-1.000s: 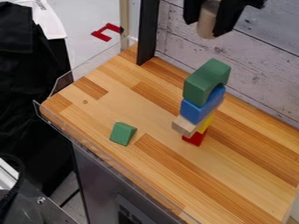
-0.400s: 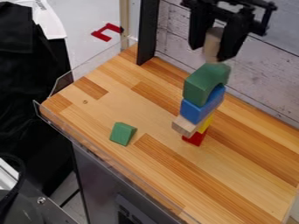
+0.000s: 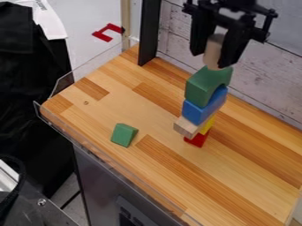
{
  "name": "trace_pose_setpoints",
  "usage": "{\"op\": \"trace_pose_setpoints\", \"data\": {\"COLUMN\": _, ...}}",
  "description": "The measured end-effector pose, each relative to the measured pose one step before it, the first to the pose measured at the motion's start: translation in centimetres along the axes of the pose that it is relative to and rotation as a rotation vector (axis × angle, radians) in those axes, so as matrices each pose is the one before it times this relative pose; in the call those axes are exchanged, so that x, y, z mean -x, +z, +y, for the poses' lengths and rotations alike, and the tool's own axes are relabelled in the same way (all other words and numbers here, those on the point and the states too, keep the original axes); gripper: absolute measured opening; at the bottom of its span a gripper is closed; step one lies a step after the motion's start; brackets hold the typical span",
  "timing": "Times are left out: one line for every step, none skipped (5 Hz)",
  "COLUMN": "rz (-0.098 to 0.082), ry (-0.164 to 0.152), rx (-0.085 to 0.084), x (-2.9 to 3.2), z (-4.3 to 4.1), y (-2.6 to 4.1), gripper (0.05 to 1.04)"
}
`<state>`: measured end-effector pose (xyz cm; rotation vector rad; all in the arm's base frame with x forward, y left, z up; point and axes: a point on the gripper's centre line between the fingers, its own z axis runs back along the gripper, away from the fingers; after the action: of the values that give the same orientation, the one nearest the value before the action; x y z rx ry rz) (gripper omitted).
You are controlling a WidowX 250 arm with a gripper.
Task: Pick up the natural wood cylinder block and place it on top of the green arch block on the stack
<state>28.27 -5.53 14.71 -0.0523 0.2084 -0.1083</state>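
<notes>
The black gripper point(image 3: 212, 59) hangs from the top edge of the view, right of centre, its two fingers pointing down at a slight slant and closed on either side of a pale wooden block point(image 3: 213, 49) held upright. The lower end of that block overlaps the top of a green arch block point(image 3: 203, 84); whether they touch, I cannot tell. The arch crowns a stack on the wooden tabletop point(image 3: 82, 115): under it lies a blue block point(image 3: 198, 112), then a small natural-wood block point(image 3: 185, 126) jutting out beside a yellow block point(image 3: 207, 125), with a red block point(image 3: 196, 140) at the bottom. A green wedge block point(image 3: 124, 134) lies apart, left of the stack. As for markings, an angular red shape point(image 3: 108, 32) shows on the pale floor point(image 3: 91, 13), and light marks sit on a dark panel point(image 3: 126, 220) below the tabletop's front edge
</notes>
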Motion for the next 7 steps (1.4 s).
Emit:
{"op": "trace_pose_setpoints", "data": {"rz": 0.001, "ry": 0.0014, "rx": 0.0098, "x": -0.299, "z": 0.216, "y": -0.504, "gripper": 0.542}}
{"op": "trace_pose_setpoints", "data": {"rz": 0.0197, "ry": 0.0144, "rx": 0.0059, "x": -0.443, "z": 0.707, "y": -0.874, "gripper": 0.542}}
{"op": "trace_pose_setpoints", "data": {"rz": -0.0032, "ry": 0.005, "rx": 0.0053, "x": -0.128, "z": 0.021, "y": -0.077, "gripper": 0.542}}
{"op": "trace_pose_setpoints", "data": {"rz": -0.0032, "ry": 0.0011, "rx": -0.0091, "x": -0.051, "z": 0.145, "y": 0.001, "gripper": 0.628}}
{"op": "trace_pose_setpoints", "data": {"rz": 0.0168, "ry": 0.0077, "rx": -0.0034, "x": 0.23, "z": 0.056, "y": -0.041, "gripper": 0.917}}
{"op": "trace_pose_setpoints", "data": {"rz": 0.0031, "ry": 0.0203, "rx": -0.0016, "x": 0.079, "z": -0.002, "y": 0.387, "gripper": 1.001}}
{"op": "trace_pose_setpoints", "data": {"rz": -0.0364, "ry": 0.0241, "rx": -0.002, "x": -0.327, "z": 0.483, "y": 1.756, "gripper": 1.001}}
